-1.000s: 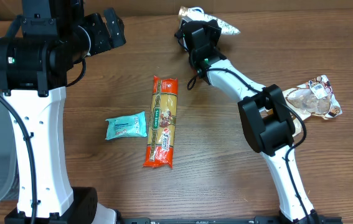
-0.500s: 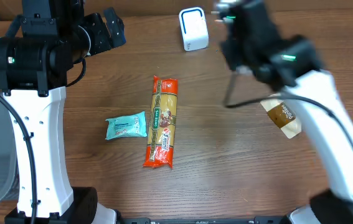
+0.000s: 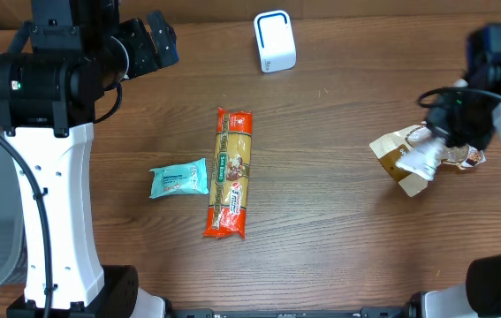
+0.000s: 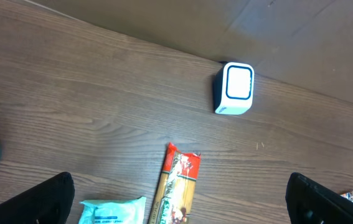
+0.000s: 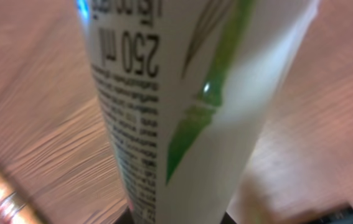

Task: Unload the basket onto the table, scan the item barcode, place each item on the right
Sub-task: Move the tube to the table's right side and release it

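R arm has swung away from the scanner (image 3: 275, 41) at the desk's far edge and is now over at the R side, taking the white tube (image 3: 421, 161) with it. L arm, pasta and teal pack unchanged.

R hand (image 3: 440, 141): narrow, clamped on the white tube. R wrist cam is filled by the tube (image 5: 182, 106), blurred: white body, green leaf print, "250 ml" and small black text, seen upside down. No barcode visible on that face. Overhead, the tube sits over a tan packet (image 3: 398, 163) and just beside a crinkly snack bag (image 3: 469, 159) at the R edge. Can't tell if the tube touches either one or the desk (image 3: 321, 230).

L hand (image 3: 155, 42): spread wide, holding nothing, raised above the far L part of the desk. Its cam looks down on the scanner (image 4: 233, 89), standing upright, white w/ a blue-outlined window.

Mid desk: long pasta pack (image 3: 231, 172), lying flat, lengthwise towards the scanner but well apart from it. Teal pack (image 3: 179, 179) just to its L, not touching.
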You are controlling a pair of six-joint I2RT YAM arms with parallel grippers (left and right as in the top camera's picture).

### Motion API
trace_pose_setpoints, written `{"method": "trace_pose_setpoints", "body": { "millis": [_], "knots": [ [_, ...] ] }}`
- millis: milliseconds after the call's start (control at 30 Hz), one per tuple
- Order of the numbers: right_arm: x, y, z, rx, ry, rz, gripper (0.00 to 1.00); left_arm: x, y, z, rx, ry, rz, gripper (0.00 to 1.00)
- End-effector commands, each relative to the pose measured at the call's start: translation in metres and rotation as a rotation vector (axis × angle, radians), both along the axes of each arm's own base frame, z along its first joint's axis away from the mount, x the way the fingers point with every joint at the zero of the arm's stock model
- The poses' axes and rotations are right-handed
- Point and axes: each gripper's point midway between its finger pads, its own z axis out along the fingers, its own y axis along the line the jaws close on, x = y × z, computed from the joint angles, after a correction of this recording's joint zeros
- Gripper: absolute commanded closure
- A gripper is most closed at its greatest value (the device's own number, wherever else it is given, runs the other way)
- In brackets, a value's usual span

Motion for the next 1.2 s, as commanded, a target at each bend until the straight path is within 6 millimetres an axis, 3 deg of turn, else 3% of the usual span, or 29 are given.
{"method": "trace_pose_setpoints", "body": {
  "millis": [0,133,333,467,600,667,767,867,1000,1167],
  "knots": [
    [-0.009,-0.035,-0.033,0.008,0.033,-0.173,0.96,0.002,0.002,0.001,-0.006,-0.003,0.017,0.01],
    [-0.022,-0.057,-0.072,0.019,0.075,-0.260,0.96,0.002,0.002,0.001,-0.006,-0.003,0.017,0.01],
    [-0.038,-0.072,-0.118,0.033,0.103,-0.331,0.96,0.002,0.002,0.001,-0.006,-0.003,0.017,0.00],
    [-0.040,-0.074,-0.147,0.032,0.074,-0.364,0.91,0.002,0.002,0.001,-0.006,-0.003,0.017,0.00],
    [-0.026,-0.073,-0.166,0.057,-0.011,-0.413,0.86,0.002,0.002,0.001,-0.006,-0.003,0.017,0.00],
    [-0.016,-0.072,-0.166,0.080,-0.057,-0.406,0.80,0.002,0.002,0.001,-0.006,-0.003,0.017,0.00],
    [0.000,-0.069,-0.162,0.120,-0.122,-0.391,0.51,0.002,0.002,0.001,-0.006,-0.003,0.017,0.00],
    [0.005,-0.068,-0.157,0.130,-0.137,-0.383,0.35,0.002,0.002,0.001,-0.006,-0.003,0.017,0.01],
    [0.003,-0.067,-0.139,0.125,-0.109,-0.322,0.33,0.002,0.002,0.001,-0.006,-0.003,0.017,0.00],
    [0.001,-0.064,-0.091,0.109,-0.125,-0.243,0.31,0.002,0.002,0.001,-0.006,-0.003,0.017,0.00]
  ]
}}
